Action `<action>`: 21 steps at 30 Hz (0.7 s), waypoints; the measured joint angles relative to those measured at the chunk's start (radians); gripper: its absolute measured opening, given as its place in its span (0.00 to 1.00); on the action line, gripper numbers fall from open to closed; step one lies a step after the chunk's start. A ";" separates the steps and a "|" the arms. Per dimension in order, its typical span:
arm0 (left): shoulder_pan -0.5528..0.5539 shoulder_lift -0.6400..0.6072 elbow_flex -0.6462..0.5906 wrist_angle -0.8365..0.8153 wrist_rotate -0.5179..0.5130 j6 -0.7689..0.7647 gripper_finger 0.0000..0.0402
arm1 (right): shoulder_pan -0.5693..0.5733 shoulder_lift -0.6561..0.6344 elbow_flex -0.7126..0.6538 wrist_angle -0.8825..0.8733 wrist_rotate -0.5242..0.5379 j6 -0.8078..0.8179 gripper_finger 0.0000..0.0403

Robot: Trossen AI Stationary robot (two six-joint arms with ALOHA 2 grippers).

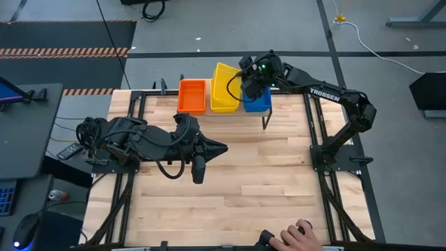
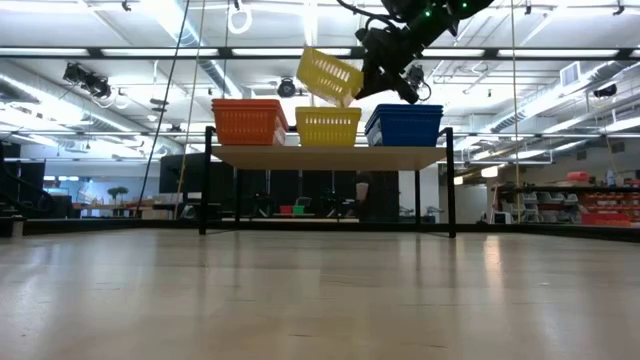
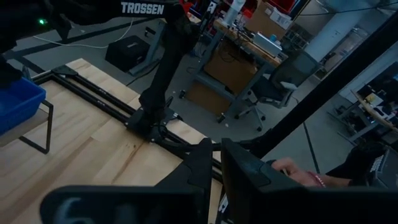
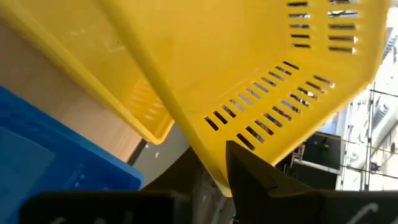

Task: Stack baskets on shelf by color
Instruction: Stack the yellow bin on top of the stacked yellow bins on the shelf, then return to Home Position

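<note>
Right gripper [image 2: 372, 72], its jaws clamped on a tilted yellow basket [image 2: 329, 76], hangs over the shelf's [image 2: 330, 156] yellow stack [image 2: 328, 126]; left gripper [image 1: 216, 148], jaws closed, hovers high over mid-counter [image 1: 265, 181].

Your views: overhead, straight down on the tabletop [image 1: 230, 181]; low, level across it; both share the shelf [image 2: 330, 156]. Wrist cameras sit close behind each hand.

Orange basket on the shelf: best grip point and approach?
Take the orange basket by its rim, one claw finger inside the wall and one outside, coming down from above. It sits upright and open-topped at the shelf end, with a free outer side. The yellow stack sits close by, so that side looks tight. The right claw is busy with a tilted yellow basket.
</note>
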 joint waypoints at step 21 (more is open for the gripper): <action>0.006 0.000 0.000 -0.070 0.016 0.008 0.10 | 0.013 -0.080 0.000 0.097 0.297 0.336 0.54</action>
